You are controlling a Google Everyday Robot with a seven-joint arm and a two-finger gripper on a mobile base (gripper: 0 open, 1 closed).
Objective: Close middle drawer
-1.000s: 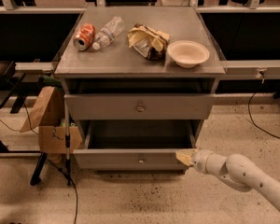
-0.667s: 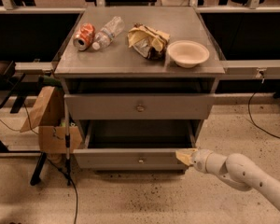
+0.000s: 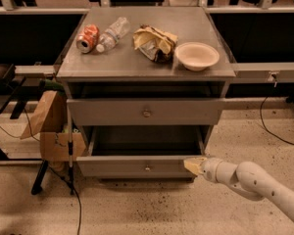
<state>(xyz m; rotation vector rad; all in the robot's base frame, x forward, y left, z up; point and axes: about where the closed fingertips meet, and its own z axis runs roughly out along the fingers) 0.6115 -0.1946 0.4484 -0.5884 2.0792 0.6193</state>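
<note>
Gripper (image 3: 193,165) at right front corner of pulled-out middle drawer (image 3: 117,167)

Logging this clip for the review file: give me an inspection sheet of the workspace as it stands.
Surface: gray cabinet top, holding loose items.
Job's things: middle drawer pulled out, not closed.
Clutter: soda can, plastic bottle, crumpled wrapper, bowl.
Grippers: gripper at the right end of the drawer's front panel.
Cables: black cable on the floor, right.
Surroundings: brown cardboard box left of the cabinet.
</note>
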